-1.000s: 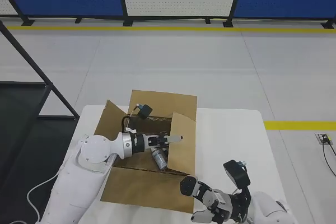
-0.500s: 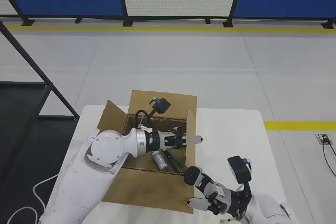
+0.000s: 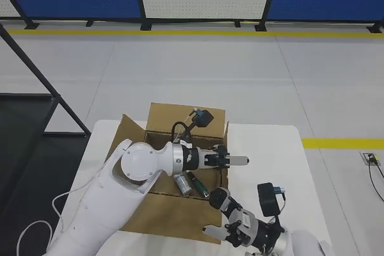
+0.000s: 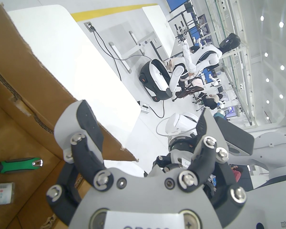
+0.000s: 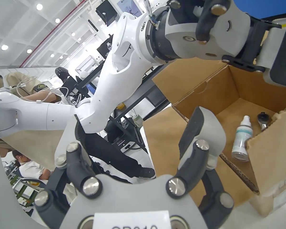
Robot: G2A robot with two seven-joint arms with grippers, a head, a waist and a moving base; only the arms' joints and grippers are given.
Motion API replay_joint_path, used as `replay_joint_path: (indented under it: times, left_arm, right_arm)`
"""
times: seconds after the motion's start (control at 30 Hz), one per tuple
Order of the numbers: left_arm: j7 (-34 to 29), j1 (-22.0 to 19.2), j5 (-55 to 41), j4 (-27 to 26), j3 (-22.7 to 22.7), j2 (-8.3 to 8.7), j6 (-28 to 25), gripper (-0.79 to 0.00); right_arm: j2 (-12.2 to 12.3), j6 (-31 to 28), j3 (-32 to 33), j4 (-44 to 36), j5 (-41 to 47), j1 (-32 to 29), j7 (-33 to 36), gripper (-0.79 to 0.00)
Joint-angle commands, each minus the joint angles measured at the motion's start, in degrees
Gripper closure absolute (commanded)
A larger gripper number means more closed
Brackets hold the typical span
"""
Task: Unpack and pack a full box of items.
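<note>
An open cardboard box (image 3: pixel 179 116) stands on the white table (image 3: pixel 269 153). Inside lie a white bottle (image 3: pixel 183 185) and a green-handled tool (image 3: pixel 199 184). My left gripper (image 3: pixel 234 158) hangs over the box's right wall, open, with nothing between its fingers. In the left wrist view the gripper (image 4: pixel 145 125) straddles the right flap's edge (image 4: pixel 38 60), with the tool (image 4: pixel 16 164) and bottle (image 4: pixel 1 193) below. My right gripper (image 3: pixel 216 214) is open and empty at the box's front right corner. The right wrist view shows the gripper (image 5: pixel 138 132), the bottle (image 5: pixel 242 139) and a small dark metal object (image 5: pixel 263 120).
The box's front flap (image 3: pixel 160 217) lies flat toward me and the left flap (image 3: pixel 125 131) stands outward. Bare white table lies to the right of the box. Beyond the far table edge is grey floor with a yellow line (image 3: pixel 345 143).
My left arm has swung right, from above the box's middle to over its right wall. The right flap now stands more upright. My right gripper has moved in toward the box's front right corner.
</note>
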Motion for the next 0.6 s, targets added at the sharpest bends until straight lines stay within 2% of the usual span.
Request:
replay_joint_path:
  times: [0.0, 0.13, 0.37, 0.57]
  left_arm:
    - [0.0, -0.5, -0.2, 0.6, 0.4, -0.18, -0.1, -0.785]
    - [-0.2, -1.4, -0.7, 1.7, 0.9, -0.50, -0.5, -0.785]
    - [-0.7, -1.6, -0.9, 1.8, 0.3, -0.50, -1.5, -0.785]
    - [-2.6, 2.9, 0.8, -3.6, -5.9, 1.42, -3.1, -0.785]
  right_arm:
    - [0.0, 2.5, -0.2, -0.6, -2.2, -0.2, -0.7, -0.785]
    - [0.1, 7.2, -0.9, -0.8, -6.2, 0.1, -2.7, -0.785]
    - [0.5, 11.2, 1.1, -2.6, -7.0, -1.7, -4.9, -0.785]
    - [0.8, 14.4, 3.8, -2.9, -4.6, -1.7, -6.1, -0.785]
